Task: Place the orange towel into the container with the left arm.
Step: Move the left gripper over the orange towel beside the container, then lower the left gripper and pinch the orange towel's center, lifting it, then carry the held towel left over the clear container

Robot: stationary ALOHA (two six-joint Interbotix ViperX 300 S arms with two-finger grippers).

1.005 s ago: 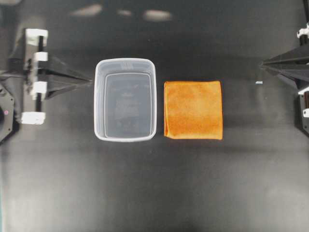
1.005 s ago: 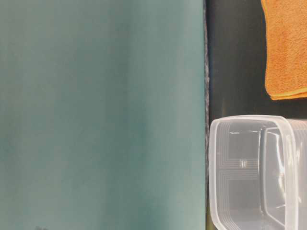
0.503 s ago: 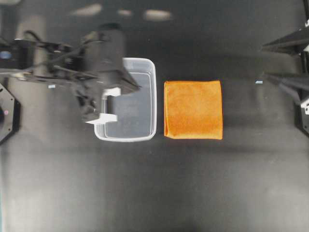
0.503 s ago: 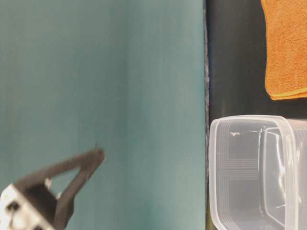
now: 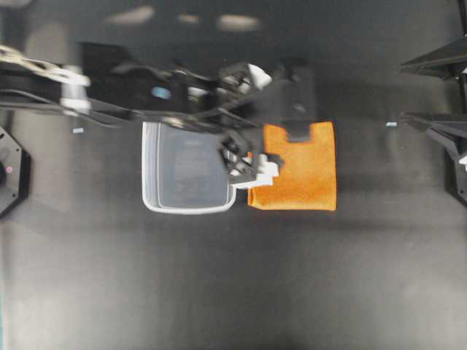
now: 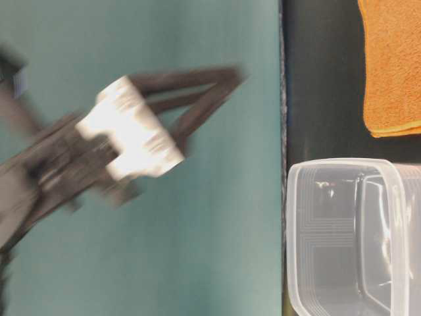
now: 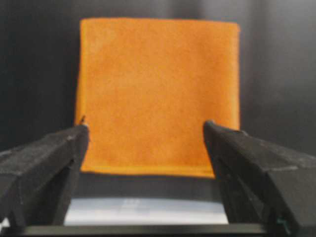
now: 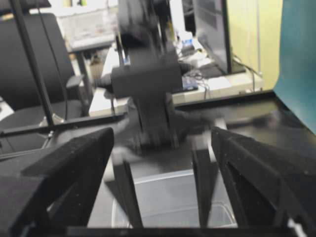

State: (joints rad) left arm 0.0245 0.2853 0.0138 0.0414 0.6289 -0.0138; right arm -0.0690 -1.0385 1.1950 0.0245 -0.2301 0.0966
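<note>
The orange towel [image 5: 303, 175] lies flat and folded on the black table, just right of the clear container [image 5: 188, 169]. My left arm reaches across the container's top, and the left gripper [image 5: 281, 153] hovers open over the towel's left edge, blurred by motion. In the left wrist view the towel [image 7: 158, 89] fills the gap between the wide-spread fingers [image 7: 54, 153], with the left gripper [image 7: 145, 129] holding nothing and the container rim [image 7: 143, 215] below. The right gripper [image 5: 401, 93] rests open at the right edge.
The table-level view shows the container [image 6: 355, 237], the towel [image 6: 395, 66] and the blurred left gripper [image 6: 204, 99] well above the table before a teal wall. The right wrist view looks past the right gripper [image 8: 160, 136] at the left arm [image 8: 148, 79].
My left arm has swung from the left edge, over the container, to the towel, and its jaws have opened. The right gripper opened a second ago and has stayed in place.
</note>
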